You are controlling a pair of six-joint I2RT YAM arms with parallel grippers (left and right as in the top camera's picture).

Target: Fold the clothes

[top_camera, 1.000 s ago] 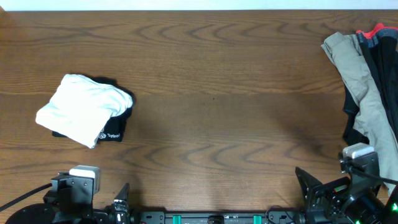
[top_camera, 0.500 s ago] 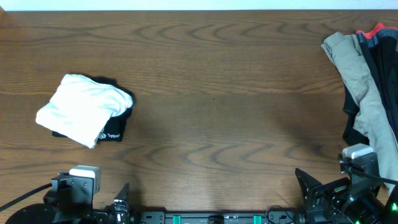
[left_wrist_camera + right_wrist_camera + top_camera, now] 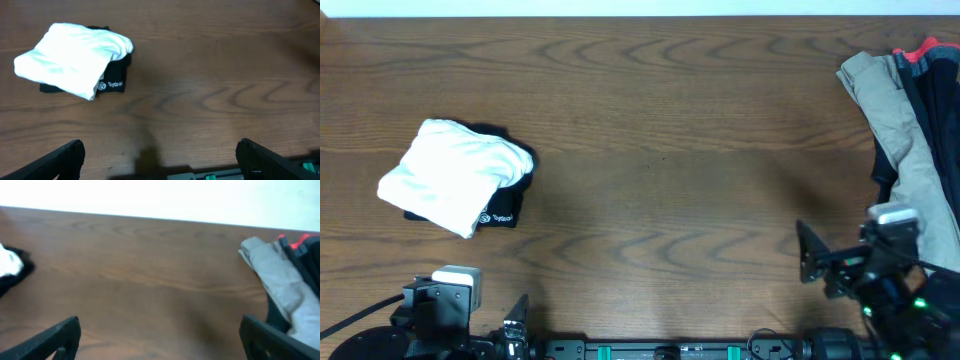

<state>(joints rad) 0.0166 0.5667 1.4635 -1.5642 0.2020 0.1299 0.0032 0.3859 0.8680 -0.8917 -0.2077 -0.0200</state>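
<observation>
The table (image 3: 660, 130) is lying bare across its whole middle, leaving wide room between two lots of cloth. The pile (image 3: 920, 170) of unfolded clothes is sitting at the right edge and running off the frame there. A khaki piece (image 3: 880, 95) is lying on its inner side, dark cloth (image 3: 930, 100) beside it and a red scrap (image 3: 923, 50) at the far end. The white shirt (image 3: 455, 175) is resting folded at the left on a black garment (image 3: 510, 208) that is peeking out beneath. Both are lying well in from every edge.

The right arm is the one thing changing. Over the last second its right gripper (image 3: 160, 337) has been moving out from its parked spot at the near right corner, and it is now heading forward beside the pile. Its jaws are standing wide and holding nothing. The left gripper (image 3: 159, 160) is staying parked at the near left, jaws just as wide and empty, looking over the folded stack.

This is probably the start of a reach for the next garment, with the left stack counting as done. The arm is working close to the table's right edge, so any pull should be drawing cloth inward, toward the bare centre.
</observation>
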